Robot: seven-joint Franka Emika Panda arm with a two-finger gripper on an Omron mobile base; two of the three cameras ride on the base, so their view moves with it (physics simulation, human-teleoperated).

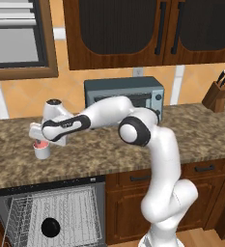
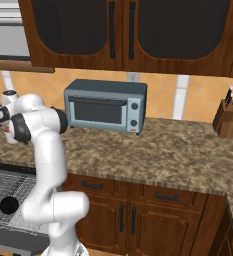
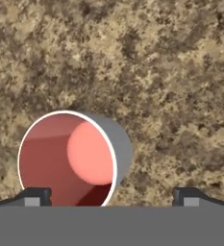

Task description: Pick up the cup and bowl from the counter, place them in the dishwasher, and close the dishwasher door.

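From the left base view we see the arm stretched far out to the left, its hand (image 1: 39,135) poised directly over the cup (image 1: 42,150), which stands upright on the brown speckled table (image 1: 201,135) near its front edge. Below, the dishwasher (image 1: 51,212) hangs open with its white wire rack on show, and the black bowl (image 1: 50,227) already sits in that rack. The hand's own body hides the fingers here, so we cannot read their stance from this side.

Over to the right base view: the arm's shoulder and elbow block almost everything at the left edge. We catch just a sliver of the cup (image 2: 9,135) behind the arm, the bowl (image 2: 9,205) down in the rack, and the toaster oven (image 2: 105,106) well apart on the table.

Now the hand view, looking straight down: the cup (image 3: 68,161) opens its pink inside towards us, axis vertical. The fingers (image 3: 111,197) are spread wide, but the cup lies off-centre, hard by the left fingertip (image 3: 34,196), with the right fingertip (image 3: 188,196) well clear. We judge a move down must come before closing. The cup's near rim is cut off.
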